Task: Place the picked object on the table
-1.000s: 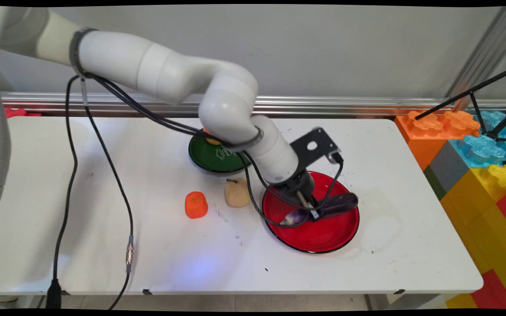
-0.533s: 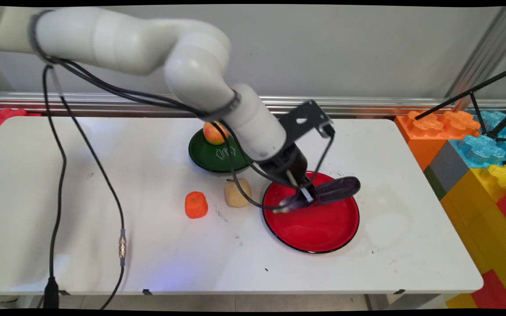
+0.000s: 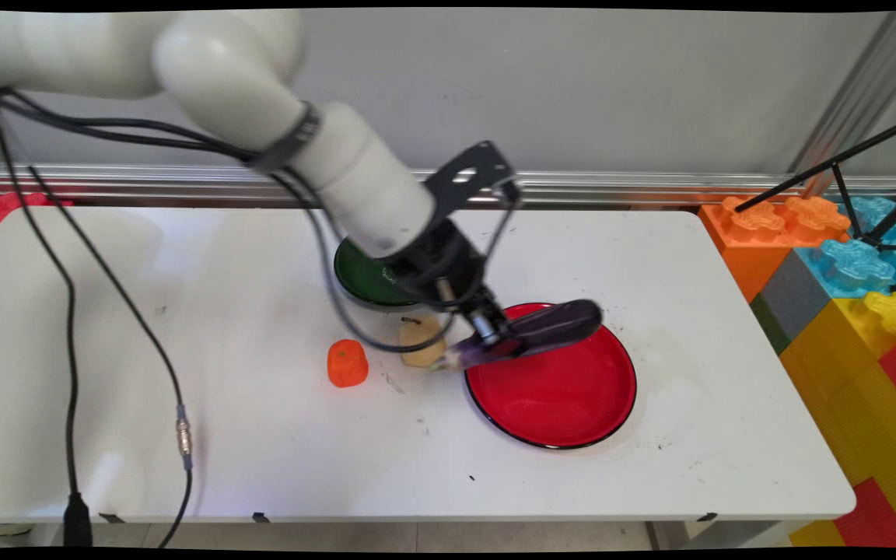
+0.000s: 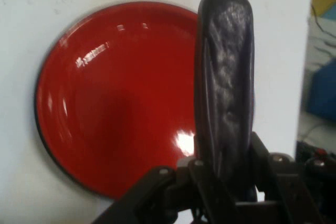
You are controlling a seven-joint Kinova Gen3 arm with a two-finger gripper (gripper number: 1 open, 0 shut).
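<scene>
Since lifting leftward | hand [image 3: 495, 336] clamps eggplant [image 3: 549, 328] | above red plate [image 3: 572, 420] rim

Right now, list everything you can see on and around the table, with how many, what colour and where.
long glossy purple eggplant: one, dark purple, held above the red plate's far-left rim
round red plate with black rim: one, red, table's right-centre, nothing lying on it
round green plate: one, dark green, behind centre, partly hidden by the arm
pale tan pear-like fruit: one, beige, between the two plates
small orange fruit: one, orange, left of the tan fruit
big plastic building blocks: a stack, orange, blue, yellow, red, grey, right of the table
white table: one
black pincer: one, shut on the eggplant
</scene>
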